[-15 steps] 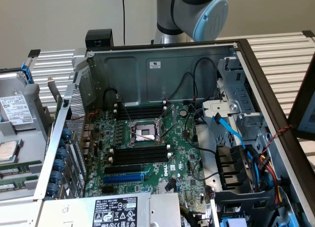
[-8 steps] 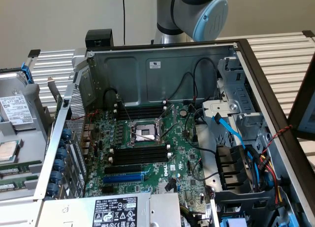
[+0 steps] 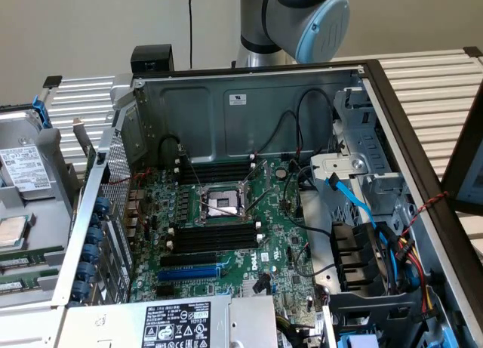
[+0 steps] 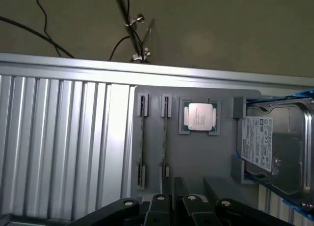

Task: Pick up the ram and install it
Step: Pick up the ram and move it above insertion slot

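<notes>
Gripper held over gray tray, its opening cannot be told, two ram sticks slotted in tray beside processor.

A ram stick stands on edge just inside one edge of the grey tray, a thin strip clipped at both ends. A second ram stick stands parallel just beside it, further in.
</notes>
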Controlling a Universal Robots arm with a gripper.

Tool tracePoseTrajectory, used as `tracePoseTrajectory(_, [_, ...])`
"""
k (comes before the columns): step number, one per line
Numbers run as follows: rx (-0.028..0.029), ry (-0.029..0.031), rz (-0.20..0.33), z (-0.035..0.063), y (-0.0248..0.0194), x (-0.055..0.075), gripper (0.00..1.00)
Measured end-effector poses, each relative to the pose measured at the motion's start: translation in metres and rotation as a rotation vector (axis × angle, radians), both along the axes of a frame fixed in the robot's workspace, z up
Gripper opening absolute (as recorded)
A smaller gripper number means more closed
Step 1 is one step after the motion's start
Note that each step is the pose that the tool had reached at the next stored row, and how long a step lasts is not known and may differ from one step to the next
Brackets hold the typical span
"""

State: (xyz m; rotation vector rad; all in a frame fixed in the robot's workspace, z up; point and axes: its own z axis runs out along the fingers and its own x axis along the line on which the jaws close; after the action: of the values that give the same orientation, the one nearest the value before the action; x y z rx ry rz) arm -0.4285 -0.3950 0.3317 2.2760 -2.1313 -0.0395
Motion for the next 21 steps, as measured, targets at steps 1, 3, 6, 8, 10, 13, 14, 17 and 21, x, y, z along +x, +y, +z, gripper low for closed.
tracePoseTrajectory(1, [0.0, 0.0, 0.001, -0.0019, 0.0, 0.0, 0.18])
tracePoseTrajectory(3, [0.0, 0.0, 0.001, -0.0054, 0.0, 0.0, 0.18])
tracePoseTrajectory(6, [-0.0001, 0.0, 0.002, -0.011, 0.0, 0.0, 0.18])
tracePoseTrajectory(8, [0.0, 0.0, 0.003, -0.0146, 0.0, 0.0, 0.18])
tracePoseTrajectory(10, [0.0, -0.0001, 0.003, -0.0183, 0.0, 0.0, 0.18])
tracePoseTrajectory(13, [0.0, 0.0, 0.004, -0.0237, 0.0, 0.0, 0.18])
tracePoseTrajectory(14, [0.0, -0.0001, 0.004, -0.0256, 0.0, 0.0, 0.18])
tracePoseTrajectory(17, [0.0, 0.0, 0.005, -0.031, 0.0, -0.001, 0.18])
tracePoseTrajectory(21, [0.0, 0.0, 0.005, -0.0383, 0.0, -0.002, 0.18])
